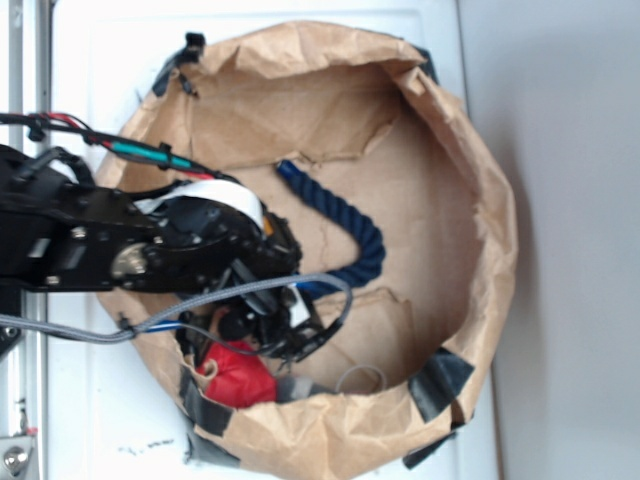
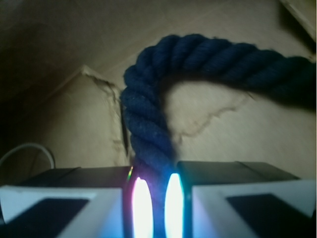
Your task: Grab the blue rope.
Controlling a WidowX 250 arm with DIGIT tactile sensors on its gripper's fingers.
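the gripper (image 2: 153,198) is down inside the paper bag (image 1: 480,170), clamped on one end of the blue rope (image 2: 148,134), with the strands pinched between its two fingers (image 2: 89,198). from the jaws the rope runs forward and away, then bends in a hook off to one side, lying on the crumpled brown floor of the bag. something red (image 1: 240,378) sits just under the arm (image 1: 90,240), close by the gripper against the bag wall. a thin pale loop of wire (image 2: 27,151) lies beside the fingers. black tape (image 1: 440,380) patches the bag's rim.
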